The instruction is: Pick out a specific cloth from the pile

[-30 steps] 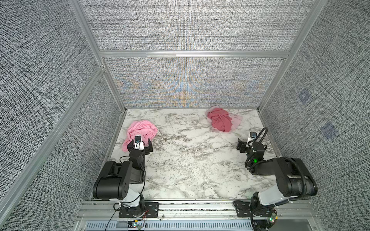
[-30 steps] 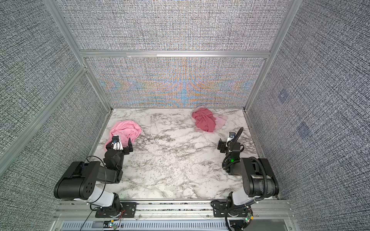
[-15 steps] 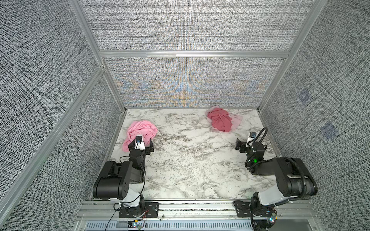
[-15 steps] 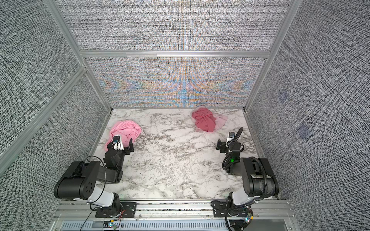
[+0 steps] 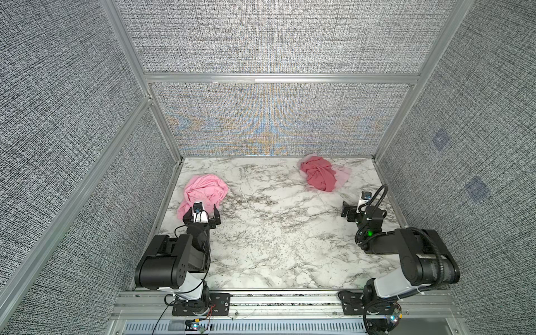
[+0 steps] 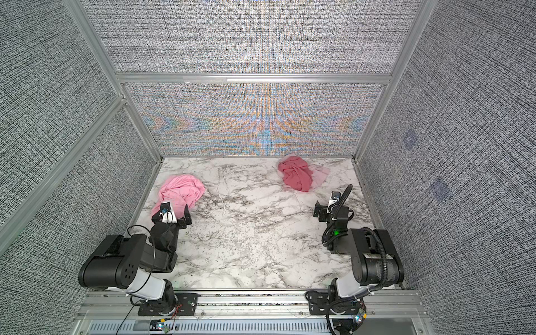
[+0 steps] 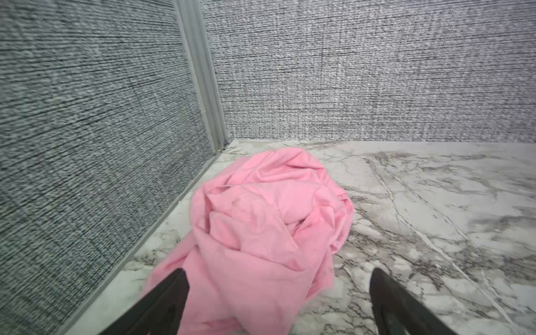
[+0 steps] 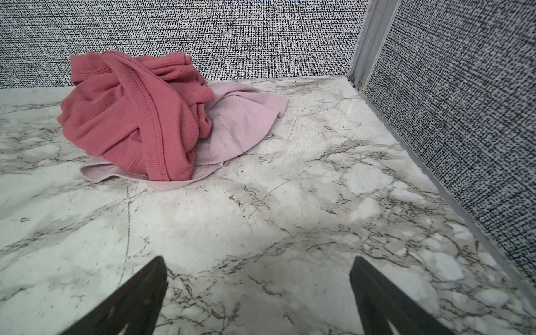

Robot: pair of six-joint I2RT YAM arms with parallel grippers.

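Observation:
The cloth [image 5: 204,191] [image 6: 181,191] [image 7: 261,226], bright pink and crumpled, lies on the marble table beside the left wall. My left gripper [image 5: 201,211] [image 6: 171,212] [image 7: 278,271] is open at its near end, with the cloth's nearest folds lying between the wide-apart fingers. The pile [image 5: 319,175] [image 6: 297,174] [image 8: 139,116] sits at the back right: a dusty-rose cloth on top of a pale pink piece [image 8: 240,124]. My right gripper [image 5: 353,206] [image 6: 326,208] [image 8: 258,259] is open over bare marble, well short of the pile.
Grey fabric walls with aluminium posts [image 7: 203,75] [image 8: 365,40] close in the table on three sides. The marble table [image 5: 275,232] stretches bare between the two arms. Both arm bases stand along the front rail [image 5: 284,301].

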